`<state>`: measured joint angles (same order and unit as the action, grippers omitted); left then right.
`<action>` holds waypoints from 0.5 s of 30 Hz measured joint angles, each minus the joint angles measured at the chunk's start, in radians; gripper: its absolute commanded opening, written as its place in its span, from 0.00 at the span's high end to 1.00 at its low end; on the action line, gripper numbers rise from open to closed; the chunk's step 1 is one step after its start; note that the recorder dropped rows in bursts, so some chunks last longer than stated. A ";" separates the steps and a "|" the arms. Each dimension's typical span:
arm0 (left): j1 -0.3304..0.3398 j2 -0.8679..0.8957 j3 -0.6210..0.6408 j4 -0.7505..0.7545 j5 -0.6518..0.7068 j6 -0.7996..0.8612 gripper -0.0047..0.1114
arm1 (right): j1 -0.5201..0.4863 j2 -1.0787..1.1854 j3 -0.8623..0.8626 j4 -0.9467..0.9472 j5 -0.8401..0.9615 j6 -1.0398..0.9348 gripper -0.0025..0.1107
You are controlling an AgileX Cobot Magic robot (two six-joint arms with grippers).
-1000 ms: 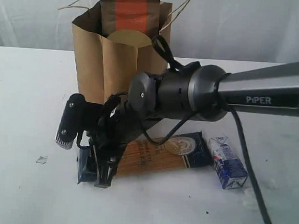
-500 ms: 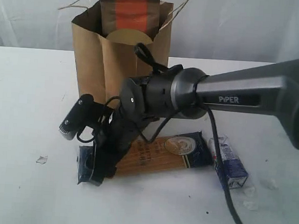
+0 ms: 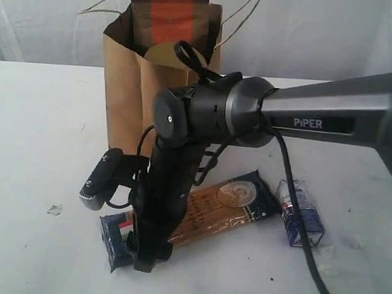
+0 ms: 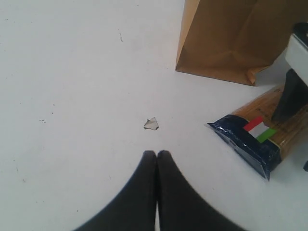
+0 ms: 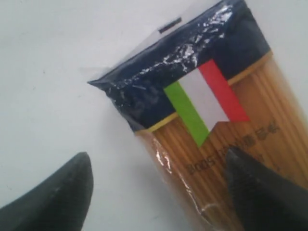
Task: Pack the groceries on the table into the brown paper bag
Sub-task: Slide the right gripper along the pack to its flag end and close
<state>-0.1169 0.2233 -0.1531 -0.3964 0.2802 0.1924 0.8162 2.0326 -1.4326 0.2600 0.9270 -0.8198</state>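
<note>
Spaghetti in a long clear packet with dark blue ends [image 3: 225, 204] lies flat on the wide white table [image 3: 36, 129], at 6 o'clock from the tall brown paper bag [image 3: 129, 95]. The right gripper [image 5: 159, 190] points down at the packet's flag end with its 2 black fingers [image 5: 53, 195] spread wide. 1 finger is over the packet and 1 is beside it. It holds nothing. The left gripper [image 4: 156, 161] is pressed tight together over bare table, with nothing in it. A small blue and white carton [image 3: 300, 213] sits at 3 o'clock from the packet. A brown pouch with an orange label [image 3: 170, 17] sticks out of the bag's top.
</note>
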 measured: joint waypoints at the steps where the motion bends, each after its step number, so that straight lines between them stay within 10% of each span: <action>1: 0.000 0.000 0.000 0.000 0.000 0.000 0.96 | 0.002 -0.008 0.000 0.000 -0.004 -0.034 0.36; 15: 0.000 0.000 0.000 0.000 0.000 0.000 0.96 | 0.002 -0.077 0.000 0.208 -0.245 -0.225 0.32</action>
<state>-0.1169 0.2233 -0.1531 -0.3964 0.2802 0.1924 0.8184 1.9560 -1.4326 0.4685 0.6823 -1.0451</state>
